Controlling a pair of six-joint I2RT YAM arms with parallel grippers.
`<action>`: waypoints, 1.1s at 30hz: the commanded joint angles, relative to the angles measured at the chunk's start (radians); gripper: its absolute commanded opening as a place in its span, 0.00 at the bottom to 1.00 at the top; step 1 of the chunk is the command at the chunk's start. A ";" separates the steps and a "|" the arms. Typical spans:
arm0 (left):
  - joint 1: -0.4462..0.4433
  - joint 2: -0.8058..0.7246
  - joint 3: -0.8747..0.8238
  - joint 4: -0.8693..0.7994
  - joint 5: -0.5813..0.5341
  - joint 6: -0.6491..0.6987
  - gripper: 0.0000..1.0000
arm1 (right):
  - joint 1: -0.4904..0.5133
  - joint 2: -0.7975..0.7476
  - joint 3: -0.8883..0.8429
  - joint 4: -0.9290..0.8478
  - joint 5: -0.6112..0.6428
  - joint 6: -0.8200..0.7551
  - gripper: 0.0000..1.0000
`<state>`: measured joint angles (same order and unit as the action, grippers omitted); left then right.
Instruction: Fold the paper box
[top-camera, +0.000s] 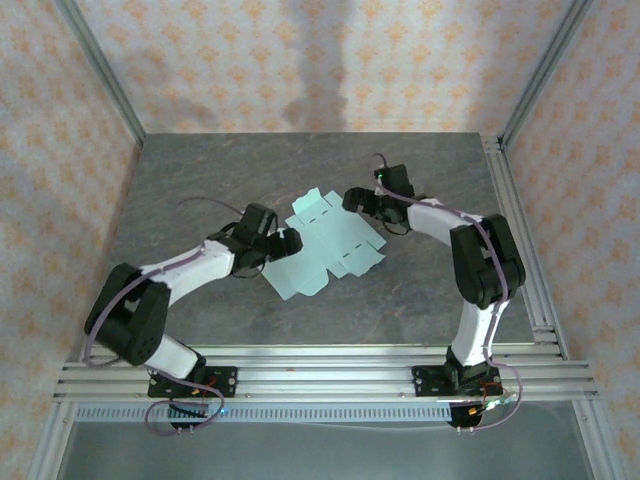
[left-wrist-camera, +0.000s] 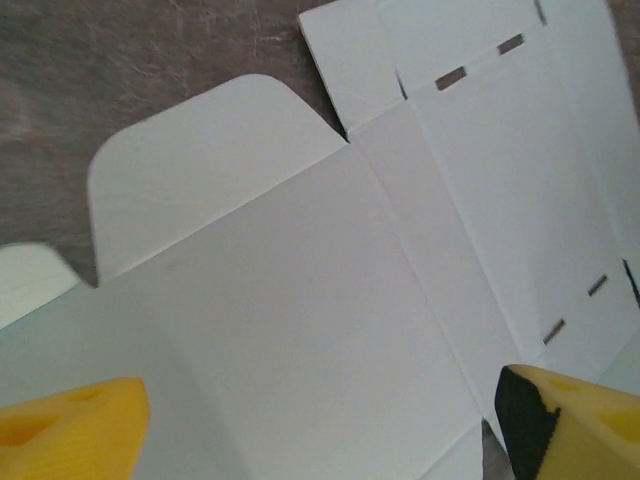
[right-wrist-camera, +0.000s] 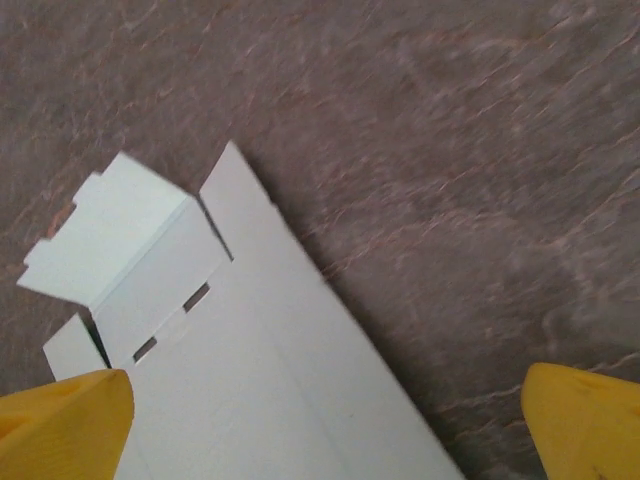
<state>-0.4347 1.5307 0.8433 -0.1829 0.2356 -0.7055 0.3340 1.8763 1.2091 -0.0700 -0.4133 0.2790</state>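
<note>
The paper box (top-camera: 330, 250) lies as a flat pale mint sheet with creases, slots and tabbed flaps in the middle of the dark table. My left gripper (top-camera: 284, 241) is at the sheet's left edge, open. In the left wrist view its yellow fingers (left-wrist-camera: 70, 430) stand wide apart low over the paper box (left-wrist-camera: 300, 300), with a rounded flap ahead of them. My right gripper (top-camera: 353, 199) hovers at the sheet's upper right corner, open. In the right wrist view its fingertips (right-wrist-camera: 585, 420) straddle the edge of the paper box (right-wrist-camera: 260, 380), with nothing held.
The grey stone-patterned table (top-camera: 200, 180) lies bare around the sheet. Aluminium frame posts (top-camera: 520, 170) stand along the right side, and a rail (top-camera: 320, 375) runs along the near edge by the arm bases. Patterned walls close in the back and sides.
</note>
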 joint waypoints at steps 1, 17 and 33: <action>-0.016 0.067 0.077 0.008 0.030 0.016 0.84 | -0.016 0.032 0.046 -0.088 -0.084 -0.053 0.98; -0.027 0.269 0.092 -0.036 -0.001 0.096 0.38 | -0.032 0.178 0.202 -0.241 -0.255 -0.161 0.79; -0.026 0.282 0.098 -0.067 -0.013 0.113 0.38 | -0.032 0.153 0.230 -0.339 -0.272 -0.306 0.36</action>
<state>-0.4583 1.7592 0.9512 -0.1688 0.2543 -0.6186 0.2916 2.0556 1.4143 -0.3565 -0.6792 0.0101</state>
